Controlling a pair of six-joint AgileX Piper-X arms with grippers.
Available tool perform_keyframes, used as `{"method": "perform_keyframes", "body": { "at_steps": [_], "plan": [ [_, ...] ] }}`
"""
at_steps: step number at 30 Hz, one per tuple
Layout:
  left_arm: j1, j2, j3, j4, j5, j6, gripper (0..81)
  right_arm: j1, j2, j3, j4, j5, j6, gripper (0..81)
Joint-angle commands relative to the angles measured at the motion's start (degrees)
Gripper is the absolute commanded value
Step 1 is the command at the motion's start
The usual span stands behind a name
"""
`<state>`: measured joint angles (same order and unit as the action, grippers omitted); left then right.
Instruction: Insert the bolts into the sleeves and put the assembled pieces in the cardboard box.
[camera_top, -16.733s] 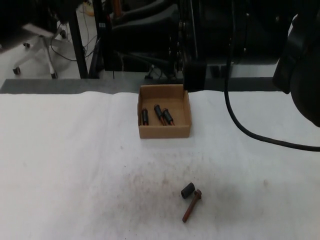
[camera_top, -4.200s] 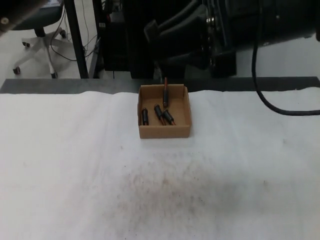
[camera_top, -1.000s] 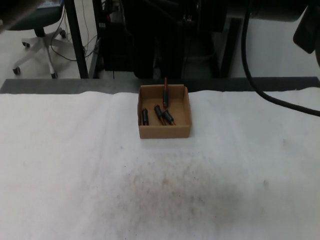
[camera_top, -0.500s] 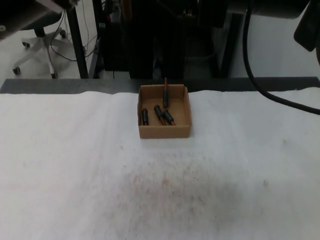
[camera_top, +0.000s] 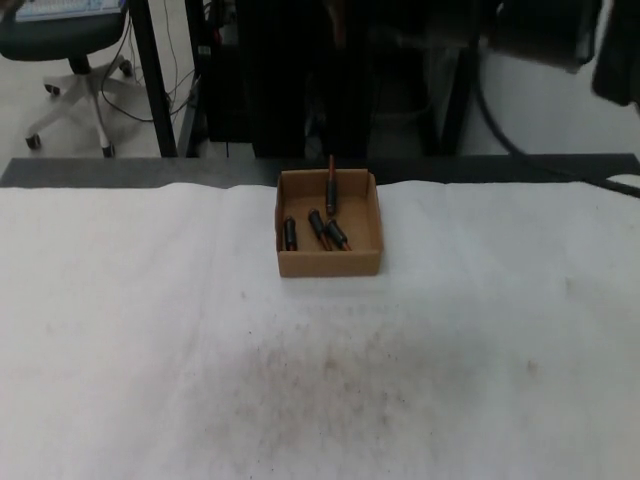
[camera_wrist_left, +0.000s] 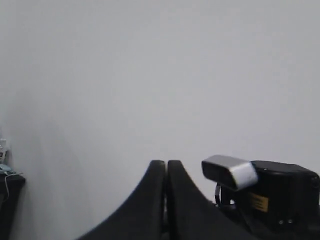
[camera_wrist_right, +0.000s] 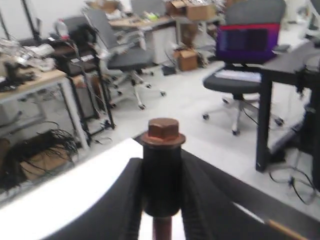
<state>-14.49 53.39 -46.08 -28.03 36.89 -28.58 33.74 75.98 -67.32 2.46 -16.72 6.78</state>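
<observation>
Cardboard box (camera_top: 329, 264) on cloth-covered bench (camera_top: 130, 330)

Out on the white cloth-covered table (camera_top: 120, 330) sits a small open brown cardboard box (camera_top: 328, 264), towards the far edge. Three dark bolt-and-sleeve pieces (camera_top: 290, 233) lie inside, and a fourth piece (camera_top: 331, 188) leans upright against the far wall. A brownish smudge (camera_top: 330, 380) marks the near cloth.

Left gripper (camera_wrist_left: 166, 165): two matte black fingers, broad at base, tapering to thin tips. Right gripper (camera_wrist_right: 161, 172): same black, smooth curved fingers. Thick black cable (camera_top: 490, 115) runs off a dark arm housing (camera_top: 540, 35).
</observation>
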Motion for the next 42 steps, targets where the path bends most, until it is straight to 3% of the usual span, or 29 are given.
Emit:
{"method": "perform_keyframes", "body": {
  "at_steps": [1, 4, 8, 15, 23, 30, 33, 38, 39, 40, 42],
  "plan": [
    [0.2, -0.4, -0.1, 4.6, -0.4, 3.5, 0.3, -1.3, 7.7, -3.9, 12.5, 11.5, -2.9, 0.8],
    [0.2, -0.4, -0.1, 11.5, -0.4, 5.3, 0.3, -2.1, 16.4, -8.8, 18.6, 16.7, -2.9, 0.8],
    [0.2, -0.3, -0.1, 22.5, -0.7, 7.6, 0.3, -3.3, 28.4, -18.2, 28.0, 18.7, -2.5, 0.8],
    [0.2, -1.8, -0.1, 38.8, -8.4, 16.0, 0.3, -5.0, 47.0, -38.4, 39.4, 19.6, 0.9, 0.8],
    [0.2, -4.0, -0.1, 43.7, -11.0, 20.9, 0.3, -7.1, 56.9, -51.9, 42.5, 19.6, 2.7, 0.8],
    [0.2, -4.0, -0.1, 43.8, -12.7, 20.9, 0.3, -7.9, 58.6, -53.2, 43.9, 14.1, 2.7, 0.3],
    [0.2, -4.0, -0.1, 43.8, -12.7, 20.9, 0.3, -7.9, 58.6, -53.2, 43.2, 12.9, 2.7, 7.8],
    [0.2, -4.0, -0.1, 43.8, -12.7, 21.1, 0.3, -7.9, 58.6, -53.2, 42.2, 12.9, 2.7, 41.6],
    [0.2, -4.0, -0.1, 43.8, -12.7, 21.1, 0.3, -7.9, 58.6, -53.2, 42.2, 13.3, 2.7, 45.3],
    [0.2, -4.0, -0.1, 43.8, -12.7, 21.1, 0.3, -7.9, 58.6, -53.2, 42.3, 13.6, 2.7, 44.9],
    [0.2, -4.0, -0.1, 43.8, -12.7, 21.1, 0.3, -7.9, 58.6, -53.2, 42.4, 13.8, 2.7, 36.3]
  ]
}}
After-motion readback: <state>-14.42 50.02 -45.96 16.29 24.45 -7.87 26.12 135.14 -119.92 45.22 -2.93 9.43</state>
